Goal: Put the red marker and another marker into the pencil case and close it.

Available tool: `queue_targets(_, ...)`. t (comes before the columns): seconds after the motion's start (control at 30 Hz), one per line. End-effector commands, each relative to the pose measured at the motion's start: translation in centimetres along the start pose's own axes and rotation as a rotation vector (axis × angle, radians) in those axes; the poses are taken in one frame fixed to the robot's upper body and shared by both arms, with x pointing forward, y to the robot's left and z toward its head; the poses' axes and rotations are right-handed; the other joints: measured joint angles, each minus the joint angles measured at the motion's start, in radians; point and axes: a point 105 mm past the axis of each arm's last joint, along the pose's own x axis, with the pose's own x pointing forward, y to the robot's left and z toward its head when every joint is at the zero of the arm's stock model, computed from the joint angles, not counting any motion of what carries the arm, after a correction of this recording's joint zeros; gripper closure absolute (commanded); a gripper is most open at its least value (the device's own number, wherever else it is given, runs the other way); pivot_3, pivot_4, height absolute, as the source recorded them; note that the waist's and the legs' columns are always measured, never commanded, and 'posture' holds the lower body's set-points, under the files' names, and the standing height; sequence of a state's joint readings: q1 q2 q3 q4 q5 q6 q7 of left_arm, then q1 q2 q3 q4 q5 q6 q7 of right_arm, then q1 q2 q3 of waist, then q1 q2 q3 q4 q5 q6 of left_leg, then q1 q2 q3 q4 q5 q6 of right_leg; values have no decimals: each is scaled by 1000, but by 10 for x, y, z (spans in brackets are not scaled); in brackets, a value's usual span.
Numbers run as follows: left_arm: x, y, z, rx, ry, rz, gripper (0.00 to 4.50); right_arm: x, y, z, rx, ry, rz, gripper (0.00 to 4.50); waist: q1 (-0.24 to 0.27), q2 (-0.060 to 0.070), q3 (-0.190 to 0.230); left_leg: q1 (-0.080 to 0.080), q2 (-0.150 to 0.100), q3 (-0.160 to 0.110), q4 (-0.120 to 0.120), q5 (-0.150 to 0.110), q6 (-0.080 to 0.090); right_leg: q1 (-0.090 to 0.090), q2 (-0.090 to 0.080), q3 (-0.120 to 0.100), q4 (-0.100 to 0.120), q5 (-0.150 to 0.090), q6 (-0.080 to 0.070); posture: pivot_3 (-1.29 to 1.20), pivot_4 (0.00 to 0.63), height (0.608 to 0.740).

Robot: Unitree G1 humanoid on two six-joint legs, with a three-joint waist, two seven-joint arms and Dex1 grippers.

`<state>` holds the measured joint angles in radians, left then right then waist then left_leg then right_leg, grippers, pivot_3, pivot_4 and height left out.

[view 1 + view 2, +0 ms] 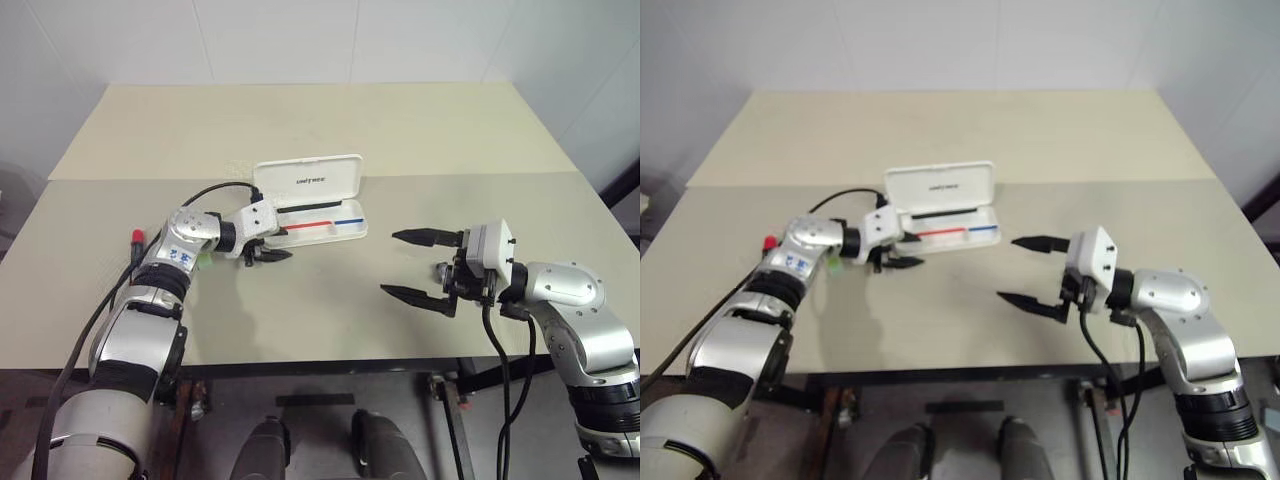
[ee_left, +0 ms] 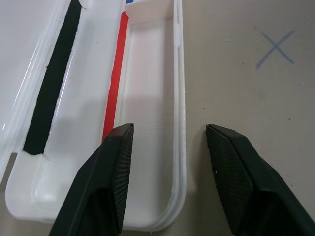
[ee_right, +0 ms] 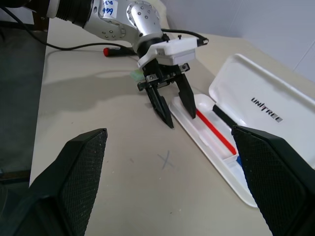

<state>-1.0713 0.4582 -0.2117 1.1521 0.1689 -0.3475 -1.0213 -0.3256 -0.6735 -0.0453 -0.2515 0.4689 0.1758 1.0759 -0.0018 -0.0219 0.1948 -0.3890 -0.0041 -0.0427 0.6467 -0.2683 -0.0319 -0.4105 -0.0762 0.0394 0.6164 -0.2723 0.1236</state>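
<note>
The left tool [image 3: 170, 105] is hanging partly open and empty at the near left end of the open case [image 1: 330, 228], one finger [image 2: 110, 167] over the tray and the other over the bare surface [image 1: 330, 300]. The right tool [image 1: 420, 267] is hovering wide open and empty at centre right of the frame, well apart from the case. The red marker [image 1: 136, 238] is lying at the surface's left edge, and the green marker [image 3: 136, 74] is peeking out behind the left tool.
</note>
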Motion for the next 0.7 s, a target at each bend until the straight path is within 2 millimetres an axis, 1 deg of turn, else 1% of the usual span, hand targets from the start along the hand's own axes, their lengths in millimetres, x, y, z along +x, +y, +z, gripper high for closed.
queue_targets(0.03, 6, -3, 0, 17, 49, -44, 3003, 2, -2, 16, -67, -41, -10, 228, 0, 0, 0, 0, 0, 0, 0, 0, 0, 0, 0, 0, 0, 0, 0, 0, 150, 740)
queue_targets(0.17, 9, -4, 1, 20, 67, -57, 4303, 2, -2, 17, -72, -44, -15, 228, 1, 0, 0, 0, 0, -1, 2, 0, 0, 1, 0, 0, 2, 0, 0, 0, 150, 740)
queue_targets(0.2, 10, -4, 1, 21, 64, -61, 4463, 2, -2, 17, -73, -44, -17, 228, 1, 0, 0, 0, 0, -1, 2, 0, 0, 1, 0, 0, 2, 0, 0, 0, 150, 740)
queue_targets(0.47, 10, -8, -1, 33, 63, -73, 4463, 4, -3, 18, -76, -47, -17, 228, 2, 0, 0, 0, 0, -1, 2, 0, 0, 1, 0, 0, 2, 0, 0, 0, 150, 740)
queue_targets(0.57, 7, -12, 4, 75, 19, -101, 4463, 5, -4, 17, -72, -48, -12, 228, 1, 0, 0, 0, 0, -1, 2, 0, 0, 1, 0, 0, 2, 0, 0, 0, 150, 740)
queue_targets(0.63, 3, -17, 13, 105, -45, -137, 4463, 6, -4, 16, -68, -49, -8, 228, 0, 0, 0, 0, 0, -1, 1, 0, 0, 0, 0, 0, 2, 0, 0, 0, 150, 740)
queue_targets(0.7, -1, -20, 17, 123, -76, -161, 4463, 7, -3, 16, -65, -52, -5, 228, 0, 0, 0, 0, 0, -1, 0, 0, 0, 0, 0, 0, 1, 0, 0, 0, 150, 740)
